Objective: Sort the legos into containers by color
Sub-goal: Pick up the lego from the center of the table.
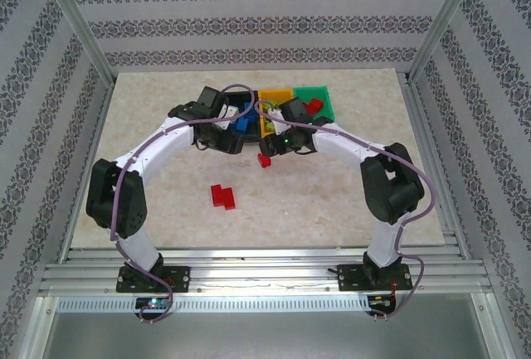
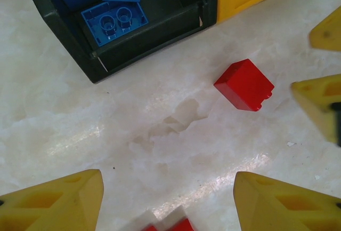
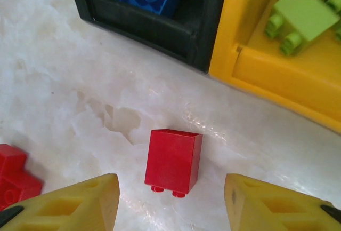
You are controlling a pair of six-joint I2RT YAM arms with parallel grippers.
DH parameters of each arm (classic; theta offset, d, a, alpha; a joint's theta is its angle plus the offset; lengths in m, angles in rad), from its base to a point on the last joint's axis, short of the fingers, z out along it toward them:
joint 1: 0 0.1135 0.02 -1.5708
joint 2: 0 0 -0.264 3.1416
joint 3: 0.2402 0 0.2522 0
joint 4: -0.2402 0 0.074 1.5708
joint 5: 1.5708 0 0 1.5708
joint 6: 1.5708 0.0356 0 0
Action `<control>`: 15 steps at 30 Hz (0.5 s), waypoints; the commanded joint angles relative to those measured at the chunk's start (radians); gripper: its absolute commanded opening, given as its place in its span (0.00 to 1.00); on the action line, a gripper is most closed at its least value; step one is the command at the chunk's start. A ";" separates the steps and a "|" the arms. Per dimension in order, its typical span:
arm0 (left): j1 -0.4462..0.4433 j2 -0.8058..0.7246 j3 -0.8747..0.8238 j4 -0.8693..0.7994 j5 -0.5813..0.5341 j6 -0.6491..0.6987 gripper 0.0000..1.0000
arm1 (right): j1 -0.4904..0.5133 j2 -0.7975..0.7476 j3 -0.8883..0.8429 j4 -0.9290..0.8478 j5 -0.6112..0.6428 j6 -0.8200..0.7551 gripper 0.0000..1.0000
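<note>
Lego (image 3: 174,160) (red, tipped) by right gripper (image 3: 170,185).

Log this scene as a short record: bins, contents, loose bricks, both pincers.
black bin: blue bricks inside
orange-yellow bin: lime green bricks inside
green bin: binned red brick inside
loose: lone red brick just in front of the black and orange-yellow bins; red cluster nearer the arm bases
left pincer: open, empty
right pincer: open, above and short of the lone red brick, not yet around it
</note>
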 commanded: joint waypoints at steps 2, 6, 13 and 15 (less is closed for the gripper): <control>0.014 0.009 0.005 -0.008 -0.021 0.019 0.66 | 0.040 0.056 0.024 -0.004 0.051 0.003 0.55; 0.015 0.007 0.006 -0.007 -0.023 0.017 0.66 | 0.051 0.117 0.068 -0.043 0.081 -0.008 0.55; 0.014 0.002 0.006 -0.005 -0.021 0.016 0.66 | 0.058 0.183 0.106 -0.054 0.074 0.004 0.55; 0.015 0.001 0.005 -0.006 -0.021 0.016 0.66 | 0.063 0.196 0.116 -0.062 0.078 0.003 0.53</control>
